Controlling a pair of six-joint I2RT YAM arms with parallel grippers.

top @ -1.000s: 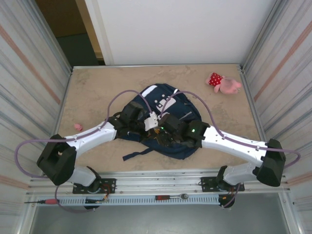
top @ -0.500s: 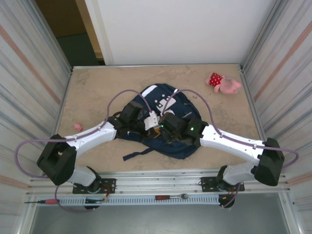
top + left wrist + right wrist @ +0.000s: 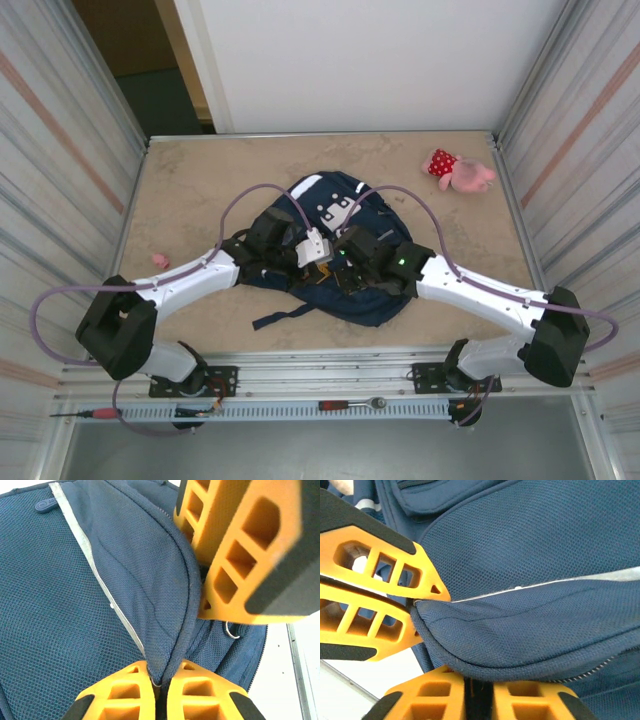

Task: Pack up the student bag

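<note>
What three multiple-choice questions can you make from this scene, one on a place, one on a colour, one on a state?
1. Where is the plush toy?
A) at the table's far right corner
B) at its near left corner
C) between the arm bases

2. What colour are the gripper fingers?
A) green
B) orange
C) white

3. What is the left gripper doing?
A) hanging open over bare table
B) holding the toy
C) shut on a fold of the backpack

Answers:
1 A, the top view shows it lying by the far right corner.
2 B, both wrist views show orange fingers.
3 C, its fingers pinch a navy fold in the left wrist view.
</note>
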